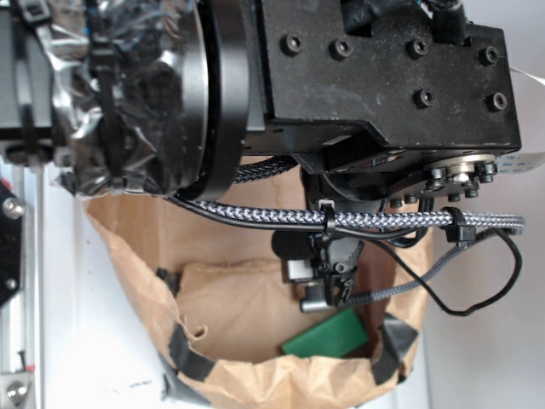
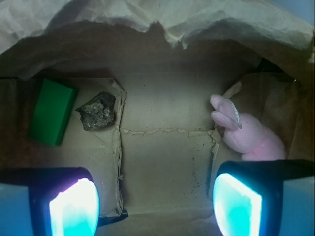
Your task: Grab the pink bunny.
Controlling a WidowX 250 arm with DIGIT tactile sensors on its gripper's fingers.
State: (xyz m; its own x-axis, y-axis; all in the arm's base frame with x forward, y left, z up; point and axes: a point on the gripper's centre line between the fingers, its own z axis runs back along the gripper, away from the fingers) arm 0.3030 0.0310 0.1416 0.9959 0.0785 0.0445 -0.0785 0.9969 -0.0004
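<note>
Wrist: pink bunny (image 2: 251, 135) beside open pincer (image 2: 155, 204)

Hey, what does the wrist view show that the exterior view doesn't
Only the wrist view shows the pink bunny at the right of the bag floor, the dark brown lump, and the gripper with its fingers wide apart over bare floor. Only the exterior view shows the arm's black housing and braided cable above the bag. Both show the brown paper bag and the green block.
</note>
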